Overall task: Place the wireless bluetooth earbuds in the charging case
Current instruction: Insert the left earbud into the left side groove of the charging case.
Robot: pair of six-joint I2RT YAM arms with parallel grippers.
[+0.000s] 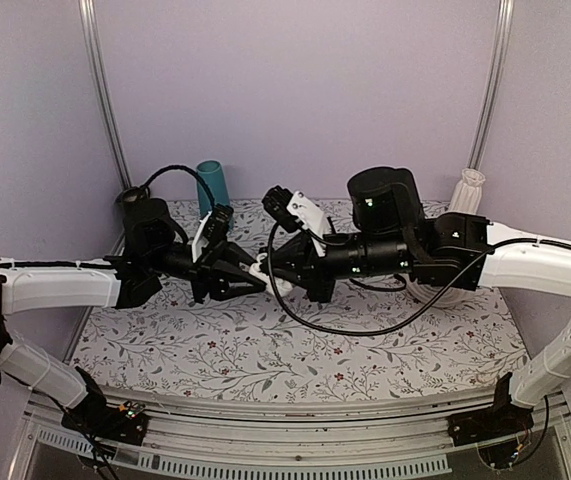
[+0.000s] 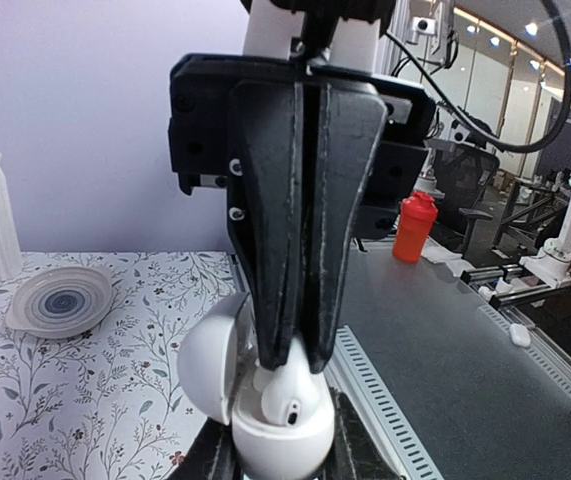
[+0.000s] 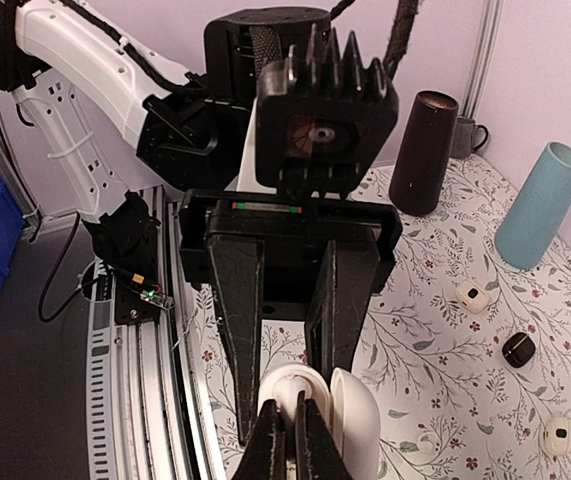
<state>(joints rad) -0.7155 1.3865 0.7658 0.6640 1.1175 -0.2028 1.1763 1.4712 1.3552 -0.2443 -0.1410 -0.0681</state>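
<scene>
A table with a white flowery cloth (image 1: 265,350) held a tall blue-green vase (image 1: 211,186) far left, a white ridged vase (image 1: 468,190) far right, and a round white plate (image 2: 63,300) beside that vase.

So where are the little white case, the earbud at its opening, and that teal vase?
Case (image 2: 285,440): left wrist view, on its rounded lower body.
Earbud (image 2: 281,394): left wrist view, on its white head.
Teal vase (image 3: 538,210): right wrist view, middle of its side.

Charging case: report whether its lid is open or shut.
Open. The charging case has its lid swung back beside the body, and an earbud shows in the opening.
</scene>
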